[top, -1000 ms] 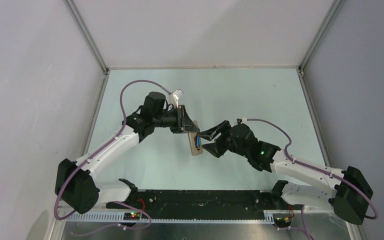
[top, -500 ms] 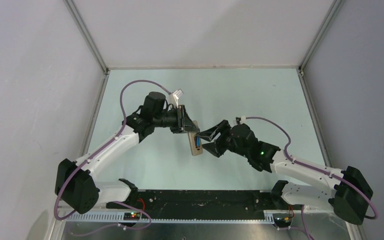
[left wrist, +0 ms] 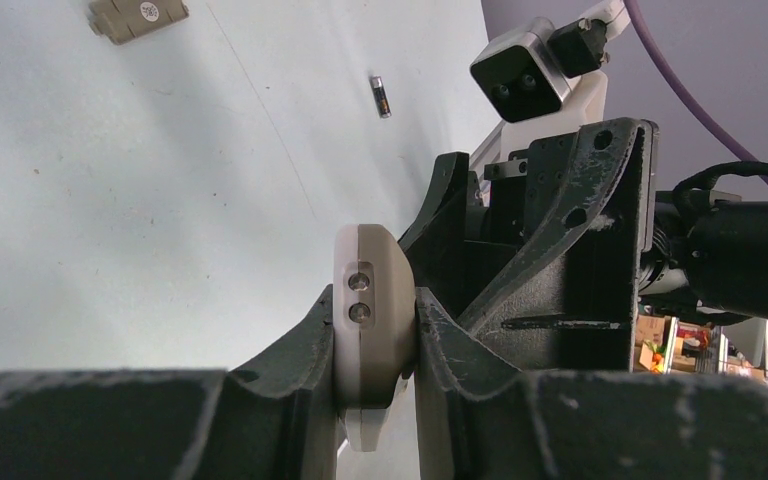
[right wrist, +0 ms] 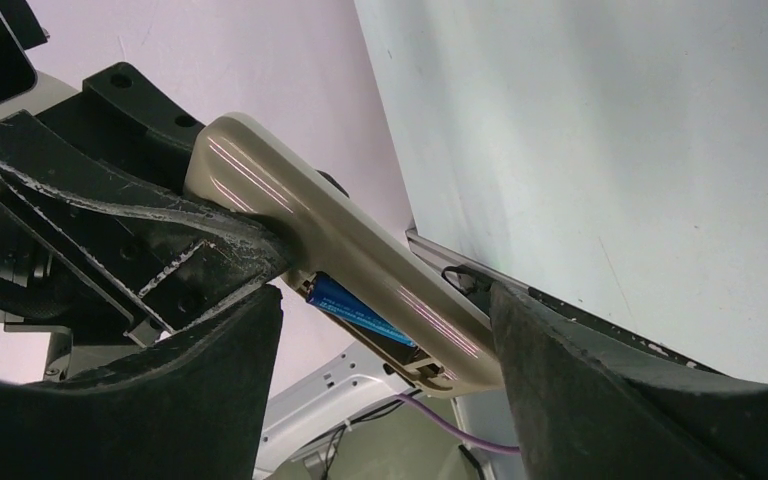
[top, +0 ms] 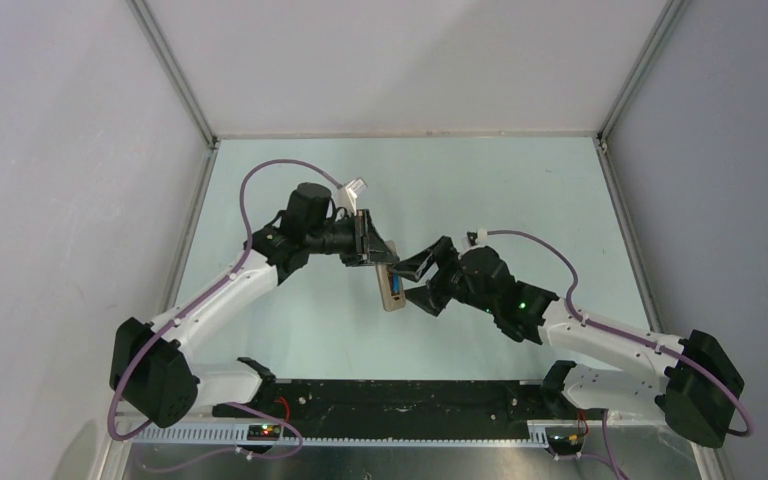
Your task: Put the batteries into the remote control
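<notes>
Table (top: pixel 480 190): pale top with walls on three sides. It lies below both your sets of jaws.

Right gripper (top: pixel 412 283): released. Your two dark fingers (right wrist: pixel 210 370) stand spread wide, one on each side of the slot end of the remote control. In the right wrist view there is a gap on the left side only.

Left gripper (left wrist: pixel 375 330): clenched on the remote control. Your fingers (left wrist: pixel 290 350) pinch it from two opposite sides near the end away from the slot. That end, with two small round lenses, shows between them in the left wrist view.

Remote control (top: pixel 391 285): a slim tan handset held in the air. One end is gripped in your left jaws. The other end reaches across into the open span of your right jaws. In the top view its back with the recessed slot faces up.

Tan flat piece (left wrist: pixel 137 17): a small plate with a round white sticker. It lies on the table well beyond your left jaws and apart from both grippers.

Blue battery (right wrist: pixel 355 308): seated lengthwise in the remote's slot, between your right jaws and touching neither finger.

Dark battery (left wrist: pixel 381 95): loose on the table, well beyond your left jaws and well apart from the tan flat piece.
</notes>
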`<state>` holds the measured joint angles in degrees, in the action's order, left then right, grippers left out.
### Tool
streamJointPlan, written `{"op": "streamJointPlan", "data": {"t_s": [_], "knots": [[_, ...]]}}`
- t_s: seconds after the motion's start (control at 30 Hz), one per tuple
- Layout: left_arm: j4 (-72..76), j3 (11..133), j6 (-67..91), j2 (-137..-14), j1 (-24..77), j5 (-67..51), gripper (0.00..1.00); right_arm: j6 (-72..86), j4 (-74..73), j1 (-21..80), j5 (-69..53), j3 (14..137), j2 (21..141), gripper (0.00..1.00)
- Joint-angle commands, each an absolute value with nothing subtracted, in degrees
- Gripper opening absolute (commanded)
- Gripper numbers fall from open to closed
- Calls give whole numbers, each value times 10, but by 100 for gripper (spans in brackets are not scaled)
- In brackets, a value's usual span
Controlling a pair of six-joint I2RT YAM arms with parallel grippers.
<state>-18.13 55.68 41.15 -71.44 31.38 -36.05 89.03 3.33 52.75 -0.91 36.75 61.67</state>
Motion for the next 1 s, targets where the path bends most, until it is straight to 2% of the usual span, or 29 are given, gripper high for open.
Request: {"op": "streamJointPlan", "data": {"t_s": [0.0, 0.47, 0.97], "knots": [[-164, 581, 418, -710, 314, -365, 0, 878, 65, 527, -15, 367, 611, 81], [-164, 577, 417, -713, 314, -367, 0, 880, 51, 510, -17, 367, 596, 83], [-164, 580, 418, -709, 314, -369, 0, 896, 43, 503, -19, 357, 600, 76]]}}
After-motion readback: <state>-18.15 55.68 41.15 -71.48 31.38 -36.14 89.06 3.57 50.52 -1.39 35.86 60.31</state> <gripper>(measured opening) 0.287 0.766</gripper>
